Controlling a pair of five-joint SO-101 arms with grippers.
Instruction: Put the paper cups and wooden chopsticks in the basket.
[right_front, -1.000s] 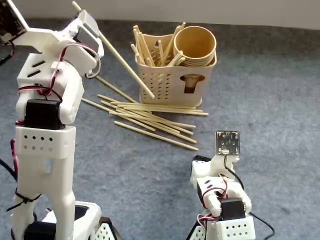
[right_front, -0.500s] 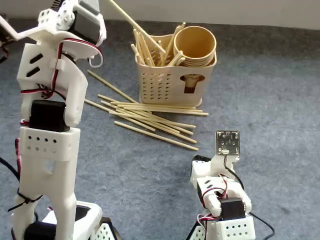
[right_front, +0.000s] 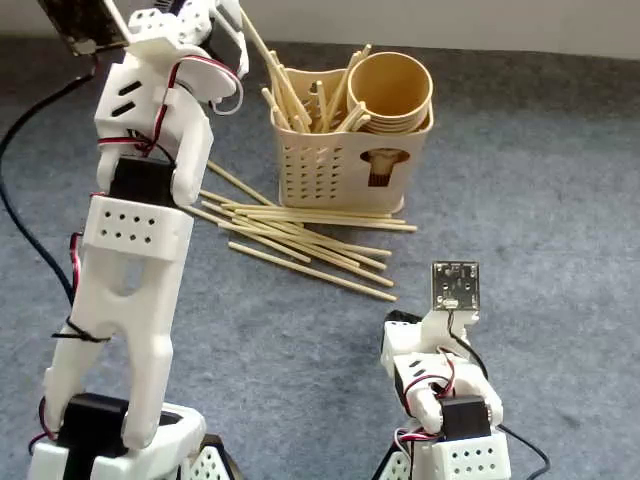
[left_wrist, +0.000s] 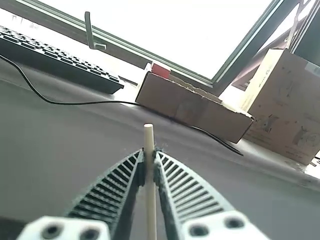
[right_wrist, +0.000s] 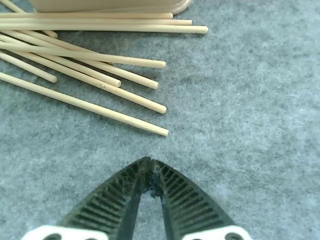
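Grey carpet (right_front: 560, 200), basket (right_front: 320, 178) with perhaps pictorial label (right_front: 385, 165); left jaws tight around chopstick (left_wrist: 148, 136), right jaws together.

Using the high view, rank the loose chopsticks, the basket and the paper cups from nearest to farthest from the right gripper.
1. Loose chopsticks, on the carpet just ahead of the right gripper.
2. Basket, behind the pile.
3. Paper cups, inside the basket's right end, behind its front wall.

Office or desk-lab workspace: flat black keyboard (left_wrist: 55, 54), thin black cable (left_wrist: 75, 102), brown cardboard boxes (left_wrist: 192, 107) along a bright window (left_wrist: 175, 30); grey felt-covered table (right_front: 530, 210).
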